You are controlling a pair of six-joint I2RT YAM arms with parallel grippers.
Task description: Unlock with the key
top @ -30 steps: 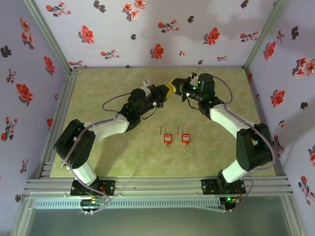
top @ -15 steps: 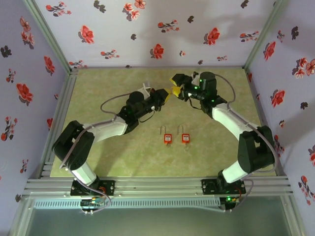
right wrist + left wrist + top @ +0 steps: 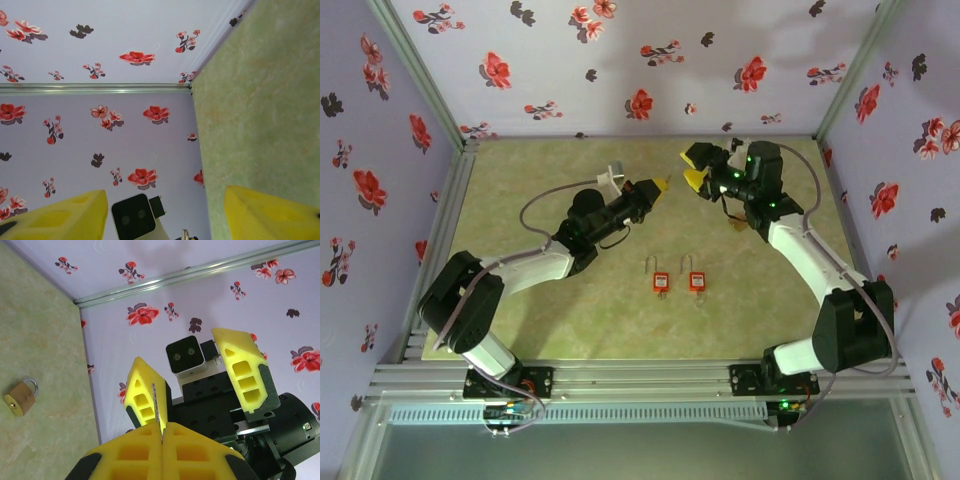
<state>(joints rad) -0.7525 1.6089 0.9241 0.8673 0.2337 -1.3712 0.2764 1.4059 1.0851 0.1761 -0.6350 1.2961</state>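
- Pale lilac walls printed with red flowers close in a mottled green, stone-look tabletop with aluminium rails at its edges.
- Black left gripper with yellow foam-like ribbed fingers hangs over the far middle of the table. Its fingers are pressed together, pinching the key.
- Black right gripper with matching yellow fingers faces it from just to the right. Its jaws are spread apart with nothing between them, and this free hand looks the likely one to take the key from the left fingers.
- Two small orange plastic-bodied padlocks with thin steel shackles lie flat side by side, well nearer than both grippers and roughly midway between the arms, shackles pointing far.
- One small brass padlock with a steel shackle lies on the green surface in the left wrist view. I cannot place it in the overhead view.
- Thin flat metal key, seen edge-on, sticks out of the left fingertips. Its long axis points at the open right jaws, away from the orange locks.
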